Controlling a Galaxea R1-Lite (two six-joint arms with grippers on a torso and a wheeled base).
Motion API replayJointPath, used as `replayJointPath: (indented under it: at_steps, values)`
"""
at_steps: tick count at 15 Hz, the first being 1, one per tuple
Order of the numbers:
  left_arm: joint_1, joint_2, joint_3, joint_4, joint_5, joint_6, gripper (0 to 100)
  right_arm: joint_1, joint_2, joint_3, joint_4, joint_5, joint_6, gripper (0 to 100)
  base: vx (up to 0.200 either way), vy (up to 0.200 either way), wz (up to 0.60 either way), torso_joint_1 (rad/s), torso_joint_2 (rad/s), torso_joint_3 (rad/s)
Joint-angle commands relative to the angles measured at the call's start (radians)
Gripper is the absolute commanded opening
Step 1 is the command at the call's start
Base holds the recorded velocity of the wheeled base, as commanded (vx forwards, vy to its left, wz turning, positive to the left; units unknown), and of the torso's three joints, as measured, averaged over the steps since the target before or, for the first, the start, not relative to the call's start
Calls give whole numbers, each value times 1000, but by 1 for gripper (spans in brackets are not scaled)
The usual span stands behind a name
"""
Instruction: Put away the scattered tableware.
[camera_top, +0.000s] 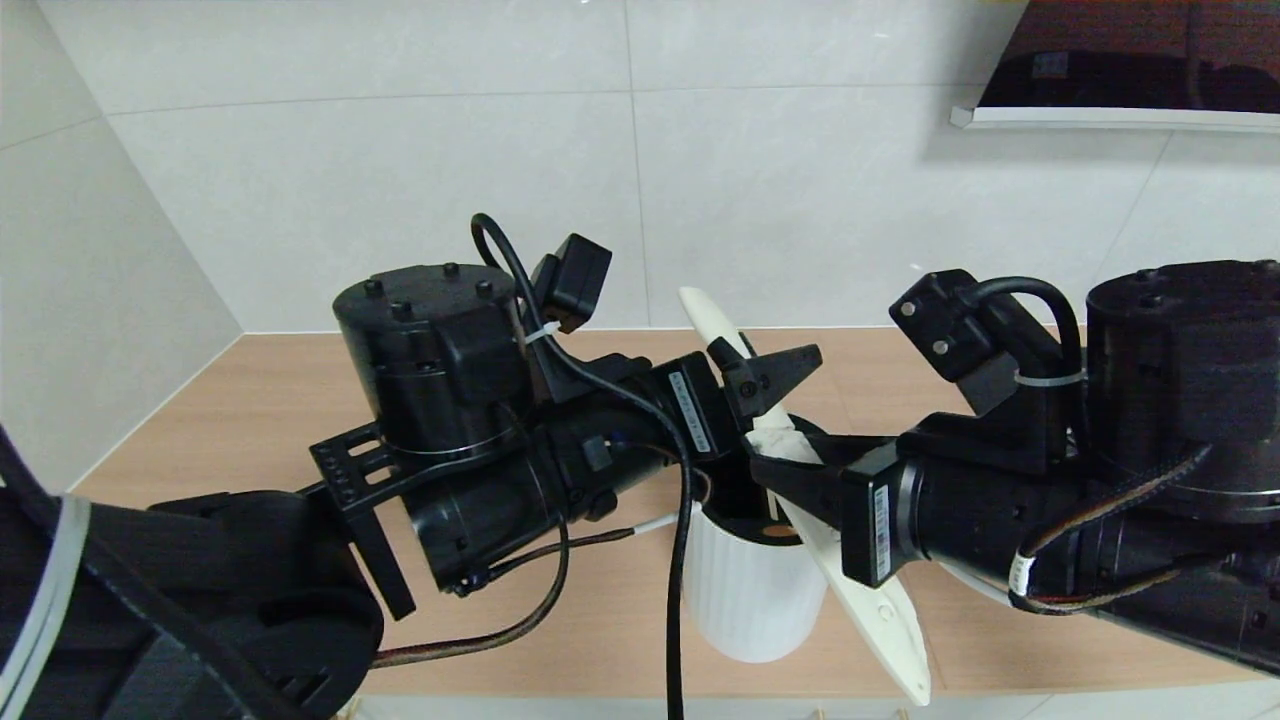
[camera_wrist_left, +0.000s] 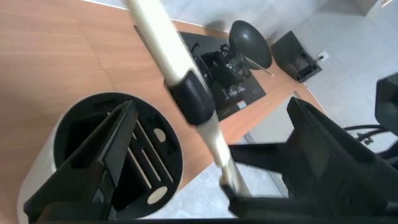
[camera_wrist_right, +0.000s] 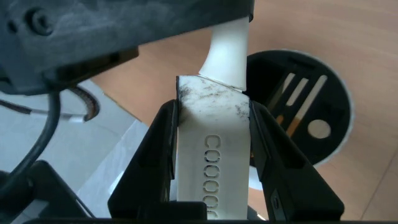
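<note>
White tile wall (camera_top: 400, 150) behind, with a wood-grain tabletop (camera_top: 250, 400) below it. White ribbed holder (camera_top: 745, 600) stands upright near the tabletop's front edge; its dark insert has slots. Cream utensil (camera_top: 870, 600) is in the air over the holder's mouth, steeply tilted, with the narrow end up toward the wall and the broad flat end down past the holder's right side. Right tool (camera_wrist_right: 213, 118): fingers pressed against both edges of the flat slotted part, pinching the cream utensil. Left tool (camera_wrist_left: 211, 124): fingers spread wide, one on each side of the rounder shaft, higher up the utensil than the right tool. Contact with the shaft cannot be made out. Both tools meet just above the holder.
</note>
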Motion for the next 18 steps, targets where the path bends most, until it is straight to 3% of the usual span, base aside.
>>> replayJointPath:
  at_steps: [1,6,7,18]
  values:
    - [1,2,0,-5,1,-1,100,2,3,1,-1,0,0,0,0,0,0,0,0,0]
    - [1,3,0,-5,1,-4,100,10,0,2,-1,0,-2,0,0,0,0,0,0,0]
    - [1,3,0,-5,-1,-4,0,10,0,4,-1,0,0,0,0,0,0,0,0,0]
    - [4,0,-1,-5,12,-2,0,11,-5,5,-1,0,3,0,0,0,0,0,0,0]
